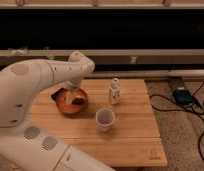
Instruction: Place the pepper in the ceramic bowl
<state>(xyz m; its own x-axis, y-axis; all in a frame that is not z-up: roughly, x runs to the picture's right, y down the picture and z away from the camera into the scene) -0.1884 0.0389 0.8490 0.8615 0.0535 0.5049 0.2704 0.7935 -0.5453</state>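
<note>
- Wooden slatted table (125,137) carries everything, with the ceramic bowl (71,102) at its left side.
- White arm bends over from the left, and the gripper (70,95) hangs right over the bowl, down near the inside.
- The fingers are spread, but I can't tell if they're holding anything.
- Pepper isn't something I can pick out; there's a dark patch in the bowl's right half but I can't say what it is.
- Small white bottle (114,91) stands upright right of the bowl; white cup (105,119) sits nearer the front.
</note>
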